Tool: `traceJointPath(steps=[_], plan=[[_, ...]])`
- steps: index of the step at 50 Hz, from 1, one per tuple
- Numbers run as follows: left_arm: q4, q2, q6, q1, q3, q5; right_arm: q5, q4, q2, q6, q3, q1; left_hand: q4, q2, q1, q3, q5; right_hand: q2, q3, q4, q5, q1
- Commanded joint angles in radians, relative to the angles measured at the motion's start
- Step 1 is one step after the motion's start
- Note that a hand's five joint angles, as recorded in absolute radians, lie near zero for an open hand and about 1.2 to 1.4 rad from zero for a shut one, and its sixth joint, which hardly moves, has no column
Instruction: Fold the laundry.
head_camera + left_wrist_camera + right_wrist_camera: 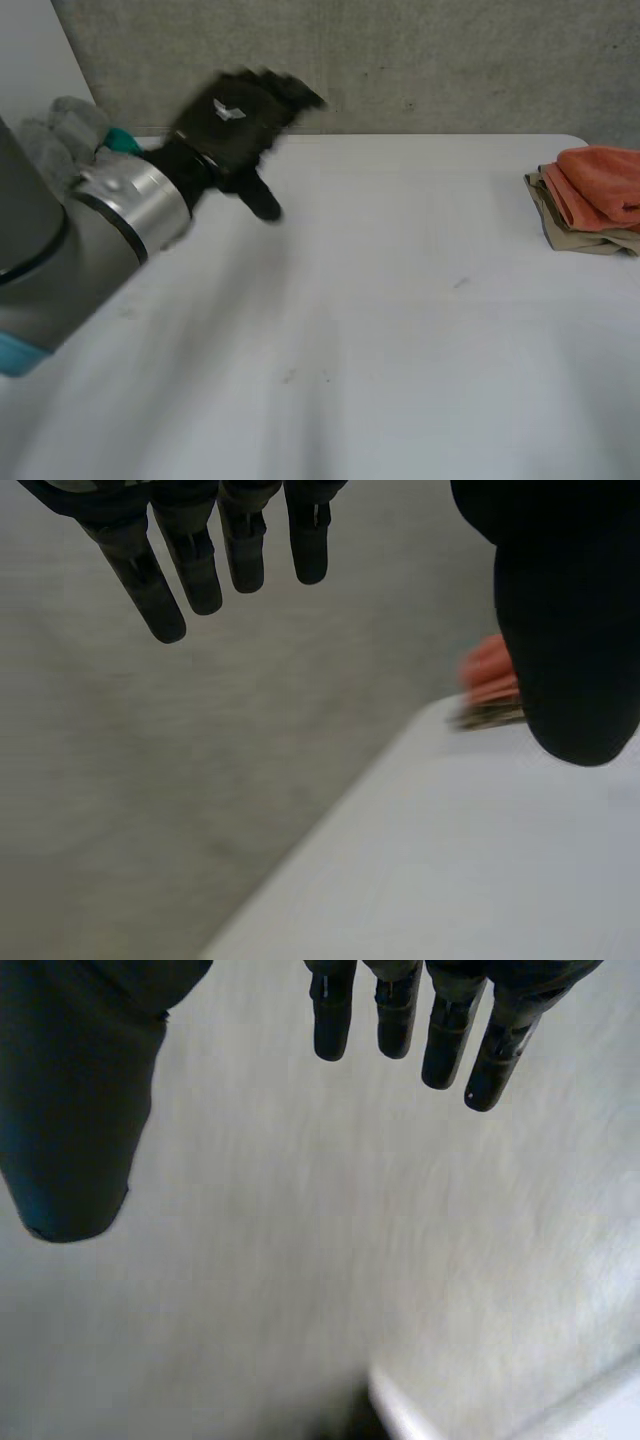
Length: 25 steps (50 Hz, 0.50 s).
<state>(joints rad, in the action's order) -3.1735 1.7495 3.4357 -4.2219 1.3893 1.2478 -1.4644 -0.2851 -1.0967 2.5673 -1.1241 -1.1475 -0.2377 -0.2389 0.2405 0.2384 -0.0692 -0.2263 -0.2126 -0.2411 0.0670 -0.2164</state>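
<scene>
My left hand (235, 115) is raised over the back left of the white table (380, 330), fingers spread and straight, holding nothing. In the left wrist view its fingers (190, 570) and thumb (565, 630) stand wide apart in front of the grey wall. A folded stack lies at the table's far right edge, an orange cloth (605, 180) on a tan one (570, 232); this stack (490, 685) also appears beyond the left thumb. My right hand (80, 1110) hangs open before a grey surface, with its straight fingers (395, 1015) empty.
A heap of grey cloth (55, 135) with a teal bit (122, 140) lies at the back left, behind my left arm (70, 240). A concrete wall (420, 60) runs along the table's far edge.
</scene>
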Motion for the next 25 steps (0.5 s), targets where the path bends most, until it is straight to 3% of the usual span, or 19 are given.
traceJointPath(steps=[1,5,10,13,18,19,20,23,25], plan=[[-0.230,0.007,0.022,-0.189,-0.007,0.355,0.287,-0.512,-0.331,0.332,-0.501,-0.285,-0.061,-0.060,0.058,0.060,-0.055,0.052,0.038,0.067,-0.067,0.042],[-0.284,0.123,0.092,-0.344,-0.032,0.329,0.378,-0.565,-0.351,0.320,-0.659,-0.432,-0.058,-0.057,0.055,0.057,-0.052,0.052,0.038,0.067,-0.067,0.042],[-0.270,0.323,0.265,-0.503,-0.128,0.228,0.395,-0.442,-0.327,0.252,-0.729,-0.551,-0.029,-0.028,0.026,0.028,-0.023,0.052,0.038,0.067,-0.067,0.042],[-0.266,0.463,0.383,-0.555,-0.214,0.150,0.394,-0.332,-0.267,0.173,-0.737,-0.577,-0.043,-0.042,0.040,0.042,-0.037,0.052,0.038,0.067,-0.067,0.042],[-0.270,0.636,0.467,-0.582,-0.361,0.121,0.389,-0.229,-0.204,0.061,-0.738,-0.597,-0.137,-0.136,0.134,0.136,-0.131,0.052,0.038,0.067,-0.067,0.042],[-0.269,0.656,0.465,-0.589,-0.381,0.121,0.389,-0.220,-0.197,0.048,-0.738,-0.594,-0.210,-0.209,0.207,0.209,-0.204,0.052,0.038,0.067,-0.067,0.042],[-0.272,0.686,0.456,-0.598,-0.412,0.116,0.389,-0.207,-0.189,0.031,-0.740,-0.589,-0.530,-0.529,0.528,0.530,-0.524,0.052,0.038,0.067,-0.067,0.042],[-0.279,0.705,0.425,-0.593,-0.431,0.111,0.388,-0.197,-0.186,0.021,-0.740,-0.586,-1.154,-1.152,1.151,1.153,-1.148,0.052,0.038,0.067,-0.067,0.042],[-0.302,0.699,0.379,-0.580,-0.421,0.111,0.381,-0.198,-0.186,0.019,-0.744,-0.586,-1.159,-1.157,1.156,1.158,-1.153,0.052,0.038,0.067,-0.067,0.042]])
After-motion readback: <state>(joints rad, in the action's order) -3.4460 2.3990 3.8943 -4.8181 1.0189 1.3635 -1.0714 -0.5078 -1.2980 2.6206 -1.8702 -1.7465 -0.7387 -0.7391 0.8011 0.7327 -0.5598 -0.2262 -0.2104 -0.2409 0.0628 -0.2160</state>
